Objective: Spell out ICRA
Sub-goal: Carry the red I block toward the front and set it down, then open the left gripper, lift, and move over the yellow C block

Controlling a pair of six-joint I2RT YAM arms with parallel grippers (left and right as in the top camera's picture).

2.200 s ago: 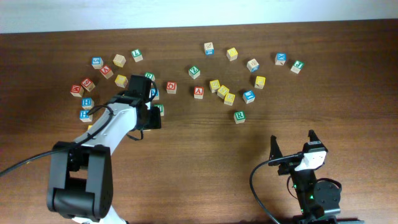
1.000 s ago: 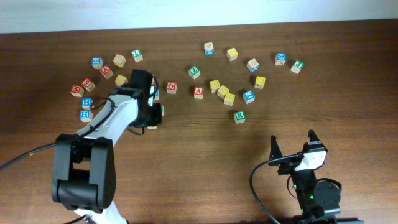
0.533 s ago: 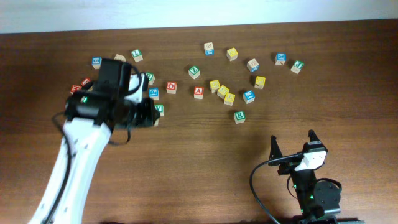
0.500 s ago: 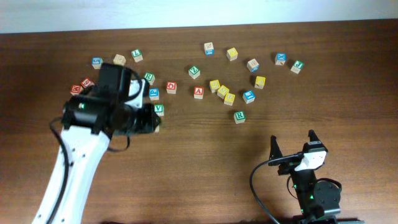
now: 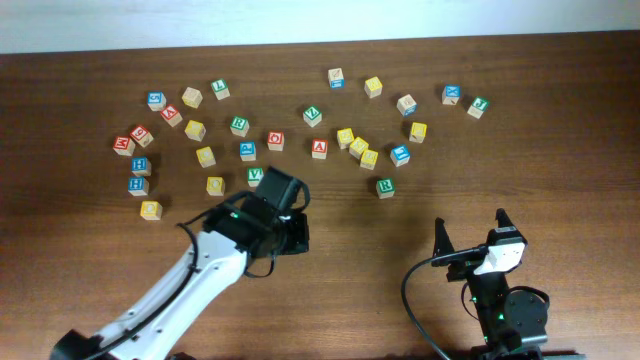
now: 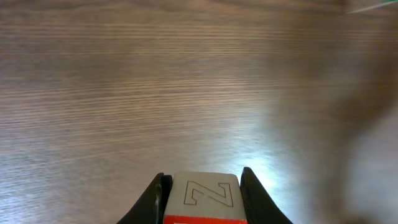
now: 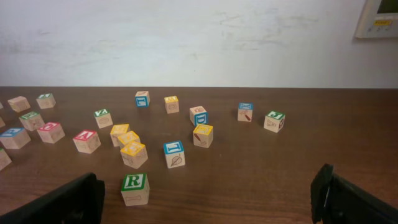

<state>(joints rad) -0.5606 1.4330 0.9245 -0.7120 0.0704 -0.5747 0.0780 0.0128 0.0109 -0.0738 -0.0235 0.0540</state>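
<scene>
The brown wooden surface (image 5: 340, 250) has lots of little letter blocks spread over its far half. At the far right, a blue block (image 5: 451, 94) and a green-topped block (image 5: 478, 106) sit close together (not touching). A second blue block (image 5: 400, 154) lies nearer the middle. On the left side, a small blue block (image 5: 140, 165) sits just behind another blue one (image 5: 137, 185). A red block (image 5: 219, 88) sits near the far left edge. A white wall (image 7: 186, 37) stands behind the surface, and a pale box (image 7: 379, 17) hangs on it, up in the right corner.
</scene>
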